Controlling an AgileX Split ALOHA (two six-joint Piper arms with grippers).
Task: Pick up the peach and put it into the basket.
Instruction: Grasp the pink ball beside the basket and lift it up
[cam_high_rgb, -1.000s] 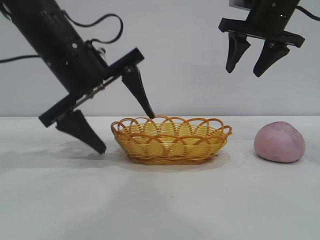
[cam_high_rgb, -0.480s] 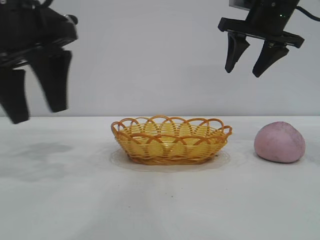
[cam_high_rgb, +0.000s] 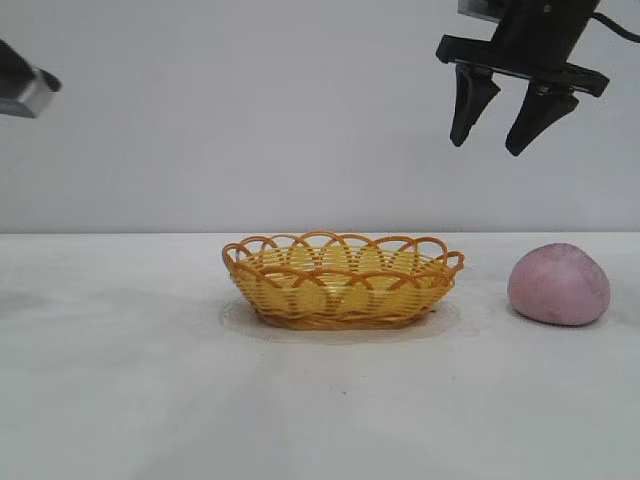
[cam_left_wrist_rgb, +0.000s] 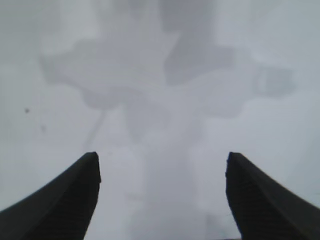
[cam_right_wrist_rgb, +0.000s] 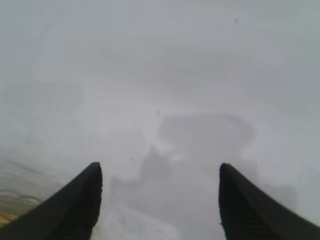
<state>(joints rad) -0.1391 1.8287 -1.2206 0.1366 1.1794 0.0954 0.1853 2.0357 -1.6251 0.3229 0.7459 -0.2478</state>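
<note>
The peach (cam_high_rgb: 559, 284), a dull pink-mauve rounded lump, lies on the white table at the right. The yellow-orange wicker basket (cam_high_rgb: 342, 280) stands at the table's middle, with nothing pink in it. My right gripper (cam_high_rgb: 490, 148) hangs high above the gap between basket and peach, open and empty; in the right wrist view (cam_right_wrist_rgb: 159, 167) its jaws stand wide apart over bare table. My left arm (cam_high_rgb: 22, 82) shows only as a piece at the exterior view's upper left edge. In the left wrist view my left gripper (cam_left_wrist_rgb: 161, 157) is open over bare table.
The white table (cam_high_rgb: 150, 380) runs wide to the left of and in front of the basket. A plain grey wall stands behind. A yellow blur shows at the edge of the right wrist view (cam_right_wrist_rgb: 7, 212).
My left arm has risen from beside the basket's left rim and swung up and left, nearly out of the exterior view. The right gripper, basket and peach have not moved.
</note>
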